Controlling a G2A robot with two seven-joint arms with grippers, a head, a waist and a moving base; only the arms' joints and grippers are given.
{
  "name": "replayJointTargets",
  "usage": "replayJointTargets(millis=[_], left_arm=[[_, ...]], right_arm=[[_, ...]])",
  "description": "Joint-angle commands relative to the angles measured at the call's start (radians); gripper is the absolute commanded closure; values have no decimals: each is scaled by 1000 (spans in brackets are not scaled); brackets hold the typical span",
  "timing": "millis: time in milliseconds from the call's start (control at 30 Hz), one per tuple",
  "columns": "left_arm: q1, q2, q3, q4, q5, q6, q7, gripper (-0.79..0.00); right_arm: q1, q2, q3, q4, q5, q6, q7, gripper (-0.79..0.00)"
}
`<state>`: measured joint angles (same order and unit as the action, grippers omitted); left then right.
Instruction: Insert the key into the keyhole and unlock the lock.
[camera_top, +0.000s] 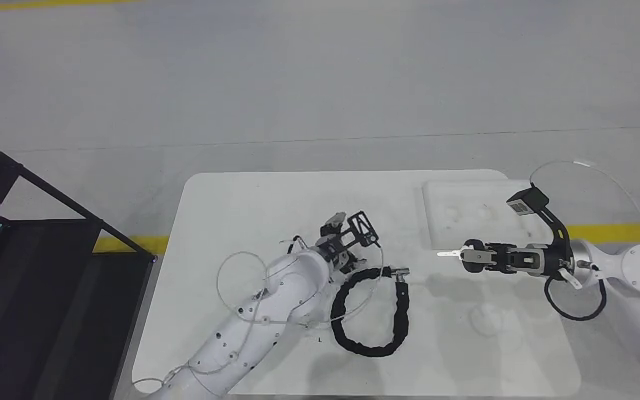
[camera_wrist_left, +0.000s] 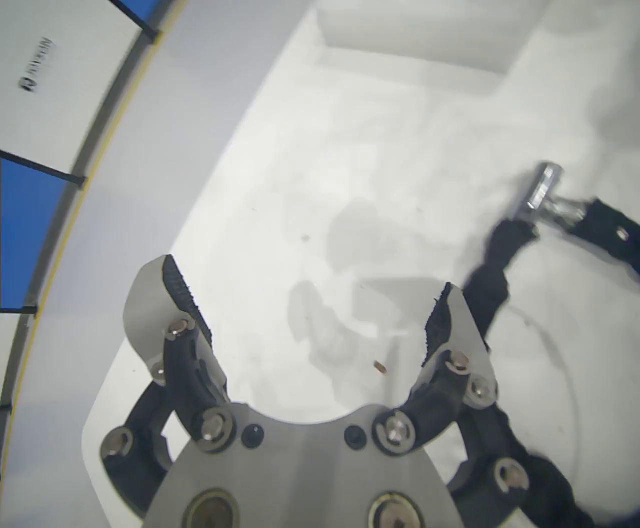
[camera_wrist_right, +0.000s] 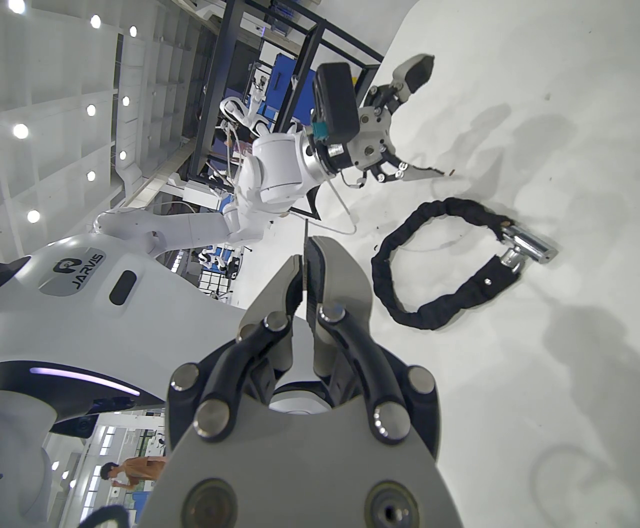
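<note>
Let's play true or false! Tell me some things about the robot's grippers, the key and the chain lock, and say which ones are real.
1. The left gripper is open and holds nothing. True.
2. The key is already in the lock. False: the right gripper is shut on it, well apart from the lock.
3. The chain lies in a loop on the table. True.
4. The chain is red. False: it is black, with the silver lock at its end.

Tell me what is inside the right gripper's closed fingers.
A thin key, clamped in the right gripper, its tip poking out toward the chain lock. The gripped part is covered, so its head cannot be seen.
</note>
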<state>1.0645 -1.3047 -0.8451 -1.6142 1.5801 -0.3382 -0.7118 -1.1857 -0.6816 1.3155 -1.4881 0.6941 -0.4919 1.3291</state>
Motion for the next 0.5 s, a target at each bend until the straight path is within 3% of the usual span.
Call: replayJointTargets(millis=[0, 133, 267, 467], left_arm=[[-12, 0, -5, -17, -61, -89, -84, -785], [-46, -8, 5, -24, -167, -183, -169, -785], [-103, -25, 74, 26, -210, -274, -221, -785], [-193, -68, 166, 141, -227, -233, -185, -785]], right_arm=[[0, 0, 0, 0, 0, 0, 0, 0], [0, 0, 0, 0, 0, 0, 0, 0], [0, 0, 0, 0, 0, 0, 0, 0], [0, 0, 0, 0, 0, 0, 0, 0]])
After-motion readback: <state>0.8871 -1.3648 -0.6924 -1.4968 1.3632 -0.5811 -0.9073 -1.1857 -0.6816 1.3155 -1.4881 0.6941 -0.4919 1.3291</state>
